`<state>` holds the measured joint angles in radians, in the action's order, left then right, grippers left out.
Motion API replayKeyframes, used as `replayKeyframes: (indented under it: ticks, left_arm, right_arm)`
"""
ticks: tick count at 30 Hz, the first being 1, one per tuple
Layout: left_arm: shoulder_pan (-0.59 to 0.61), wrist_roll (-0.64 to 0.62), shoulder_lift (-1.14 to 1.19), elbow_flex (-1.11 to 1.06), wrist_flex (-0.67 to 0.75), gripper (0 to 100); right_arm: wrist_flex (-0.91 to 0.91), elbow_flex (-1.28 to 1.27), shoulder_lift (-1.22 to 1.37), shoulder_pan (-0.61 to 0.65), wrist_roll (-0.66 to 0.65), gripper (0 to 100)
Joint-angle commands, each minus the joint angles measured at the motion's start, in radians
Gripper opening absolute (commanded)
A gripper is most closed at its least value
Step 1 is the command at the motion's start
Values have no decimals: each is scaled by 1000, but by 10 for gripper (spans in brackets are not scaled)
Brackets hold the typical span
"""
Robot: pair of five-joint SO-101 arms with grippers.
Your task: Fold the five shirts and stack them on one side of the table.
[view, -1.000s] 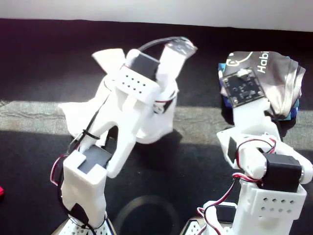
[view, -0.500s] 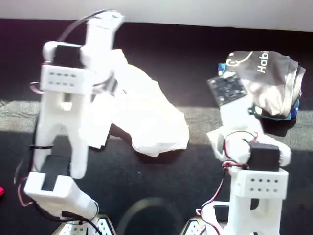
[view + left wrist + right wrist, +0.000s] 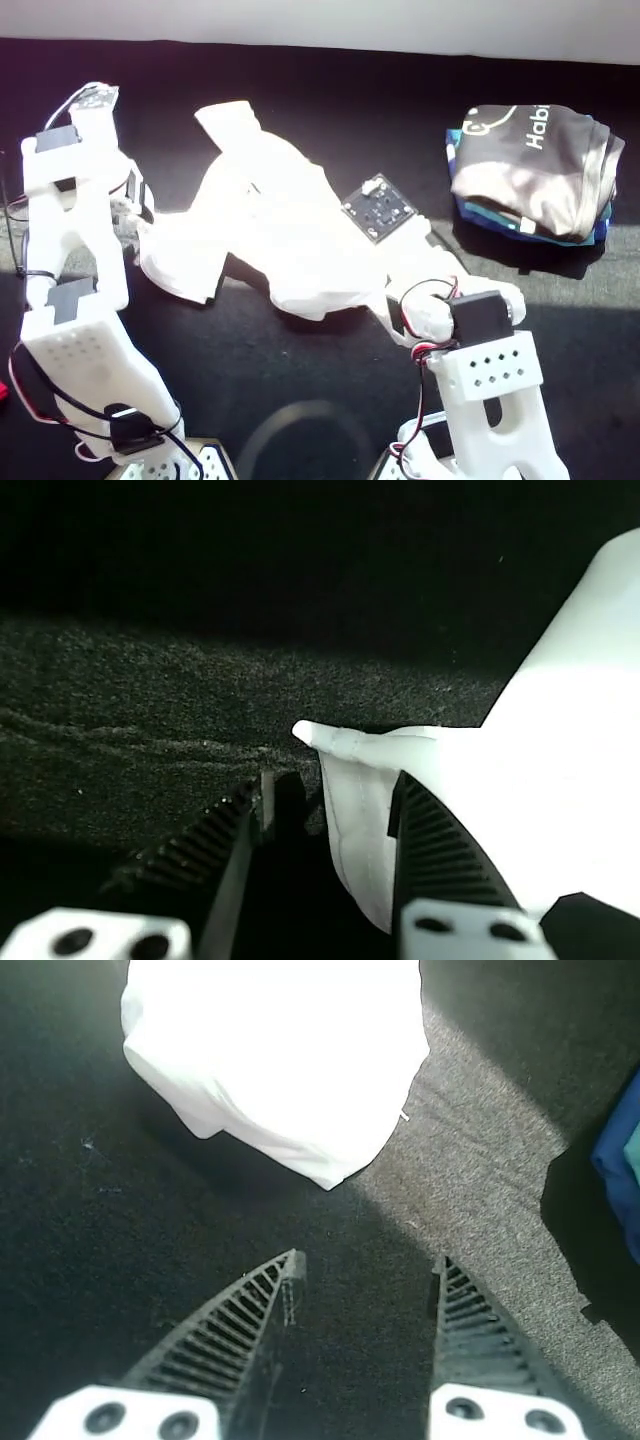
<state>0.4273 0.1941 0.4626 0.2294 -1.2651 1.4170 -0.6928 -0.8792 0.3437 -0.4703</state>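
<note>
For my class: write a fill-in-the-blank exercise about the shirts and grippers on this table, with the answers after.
1. The unfolded shirt is ___ in colour.
2. The top shirt of the folded stack is ___.
3. The right gripper, over bare table, has its jaws ___.
4. From above, the folded stack lies to the ___ of the unfolded shirt.
Missing words: white; grey; open; right.

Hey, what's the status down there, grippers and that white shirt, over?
Left gripper open, white shirt edge between jaws. Right gripper open over table beside it. Shirt unfolded; folded stack aside, nothing blocking.
</note>
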Motion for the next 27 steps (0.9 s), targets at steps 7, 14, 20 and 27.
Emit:
replayKeyframes:
  ticks: [7,14,20,27]
  left_arm:
    - [-42,-55,77,140,9,196]
    - [-42,-55,220,196,9,196]
    - [-64,-55,259,196,9,193]
    - [-119,-38,259,216,8,8]
  right_arm:
    - [-8,-117,-7,8,0,201]
    - [-7,-117,-7,4,-2,201]
    - [-13,-116,-5,4,-2,201]
    - [-54,-119,-4,8,25,201]
